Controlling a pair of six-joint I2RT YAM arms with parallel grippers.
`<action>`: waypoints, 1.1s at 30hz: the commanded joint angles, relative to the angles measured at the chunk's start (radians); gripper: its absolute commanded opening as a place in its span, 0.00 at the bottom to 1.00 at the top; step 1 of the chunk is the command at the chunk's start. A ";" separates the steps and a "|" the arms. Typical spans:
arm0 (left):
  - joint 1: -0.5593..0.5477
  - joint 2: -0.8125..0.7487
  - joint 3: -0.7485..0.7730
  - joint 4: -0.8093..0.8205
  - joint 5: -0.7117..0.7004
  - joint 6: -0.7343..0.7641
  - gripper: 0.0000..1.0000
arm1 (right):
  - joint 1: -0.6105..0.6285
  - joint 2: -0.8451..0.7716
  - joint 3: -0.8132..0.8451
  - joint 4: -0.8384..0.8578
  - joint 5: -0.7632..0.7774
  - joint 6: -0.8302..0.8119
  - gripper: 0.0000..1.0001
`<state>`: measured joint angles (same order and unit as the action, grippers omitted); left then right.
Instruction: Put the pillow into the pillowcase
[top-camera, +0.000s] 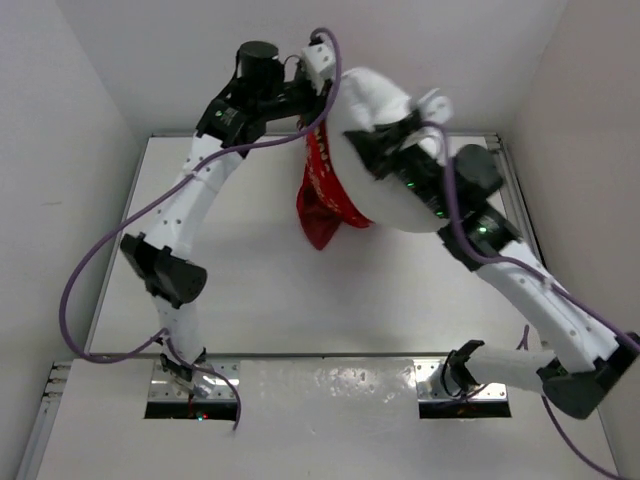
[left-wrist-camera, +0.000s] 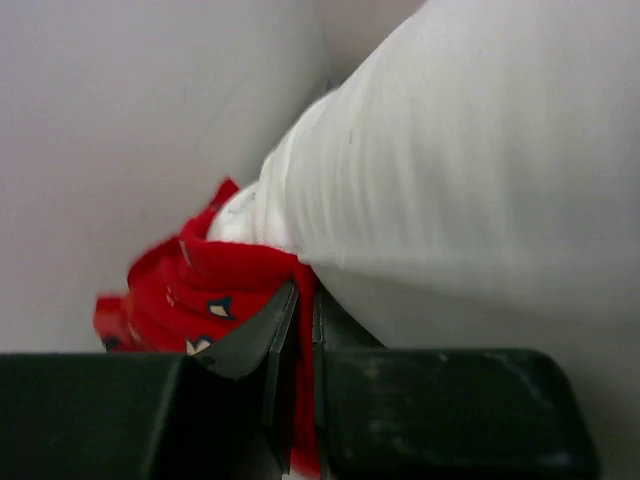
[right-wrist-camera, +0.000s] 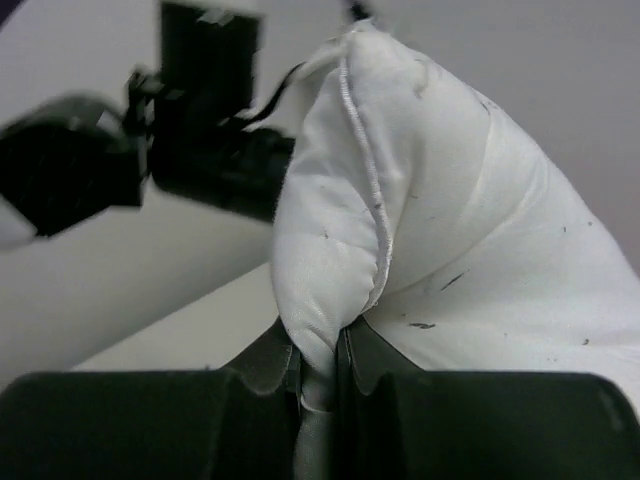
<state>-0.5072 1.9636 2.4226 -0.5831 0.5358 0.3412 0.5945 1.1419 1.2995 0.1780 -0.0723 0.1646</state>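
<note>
The white pillow (top-camera: 385, 150) is held up in the air above the far side of the table. The red pillowcase (top-camera: 325, 200) hangs bunched round its lower left end. My left gripper (top-camera: 322, 100) is shut on the red pillowcase (left-wrist-camera: 200, 290), its fabric pinched between the fingers beside the pillow (left-wrist-camera: 460, 170). My right gripper (top-camera: 395, 135) is shut on a fold of the pillow (right-wrist-camera: 400, 220) along its stitched seam; the left arm shows behind it. Most of the pillowcase's print is hidden in folds.
The white table (top-camera: 260, 290) lies below, walled by white panels on the left, back and right. Purple cables (top-camera: 90, 270) loop off both arms. The arm bases sit on metal plates (top-camera: 190, 395) at the near edge.
</note>
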 joint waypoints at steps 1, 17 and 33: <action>0.114 -0.231 -0.273 -0.029 0.066 0.085 0.00 | 0.146 0.178 -0.078 -0.132 -0.155 -0.046 0.00; 0.616 -0.862 -1.387 -0.234 0.047 0.194 0.83 | 0.378 0.697 -0.002 -0.288 -0.360 -0.057 0.00; 0.535 -0.655 -1.197 0.282 -0.098 0.133 0.79 | 0.245 0.359 -0.240 -0.272 -0.477 0.104 0.99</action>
<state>0.0772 1.2446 1.1606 -0.5198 0.4740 0.4839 0.8837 1.6028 1.0401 -0.2100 -0.5076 0.1707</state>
